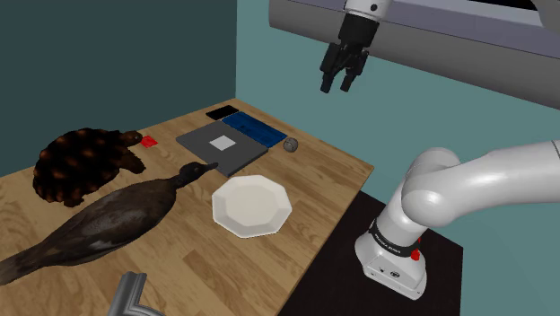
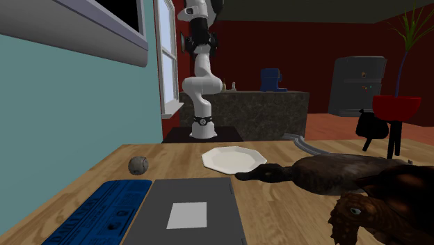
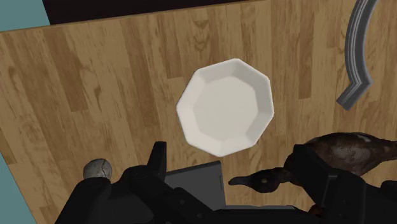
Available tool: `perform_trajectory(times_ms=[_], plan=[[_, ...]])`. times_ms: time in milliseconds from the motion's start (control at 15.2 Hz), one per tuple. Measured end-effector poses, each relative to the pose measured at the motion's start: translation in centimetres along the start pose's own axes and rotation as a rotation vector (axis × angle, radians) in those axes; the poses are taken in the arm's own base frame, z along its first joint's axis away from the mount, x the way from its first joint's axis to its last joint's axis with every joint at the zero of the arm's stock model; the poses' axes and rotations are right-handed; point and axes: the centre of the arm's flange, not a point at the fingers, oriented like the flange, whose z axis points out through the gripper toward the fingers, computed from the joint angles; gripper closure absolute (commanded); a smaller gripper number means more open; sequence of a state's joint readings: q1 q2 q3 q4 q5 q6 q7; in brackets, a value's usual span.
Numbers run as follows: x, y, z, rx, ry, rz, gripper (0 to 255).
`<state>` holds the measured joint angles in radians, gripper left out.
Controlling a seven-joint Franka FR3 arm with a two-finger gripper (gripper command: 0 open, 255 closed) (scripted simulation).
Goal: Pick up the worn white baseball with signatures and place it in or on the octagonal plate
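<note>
Small grey scuffed ball (image 1: 290, 144) sits on the wooden table (image 1: 334, 178), close to the edge by the teal wall.
It's just off the dark grey flat slab's (image 1: 202, 145) corner, apart from the white octagonal plate (image 1: 252, 206); the black gripper (image 1: 337, 87) hangs high above, fingers apart, holding nothing.

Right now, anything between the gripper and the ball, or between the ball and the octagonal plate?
Nothing visible. The gripper hangs high over the table, open air down to the grey ball. Only bare wood separates the ball from the white octagonal plate; the dark grey slab and the duck's head lie beside that path.
</note>
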<state>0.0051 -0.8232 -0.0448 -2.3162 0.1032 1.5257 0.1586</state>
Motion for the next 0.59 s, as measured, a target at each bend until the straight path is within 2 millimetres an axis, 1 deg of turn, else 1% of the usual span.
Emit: perform_trajectory(times_ms=[66,198,462,594], plan=[[0.0,0.0,0.0,0.0,0.0,0.0,0],[1.1,0.5,1.1,-0.006,-0.007,-0.002,0],[4.4,2.5,4.3,-0.025,-0.026,-0.007,0],[5.8,4.0,6.1,-0.035,-0.037,-0.01,0]])
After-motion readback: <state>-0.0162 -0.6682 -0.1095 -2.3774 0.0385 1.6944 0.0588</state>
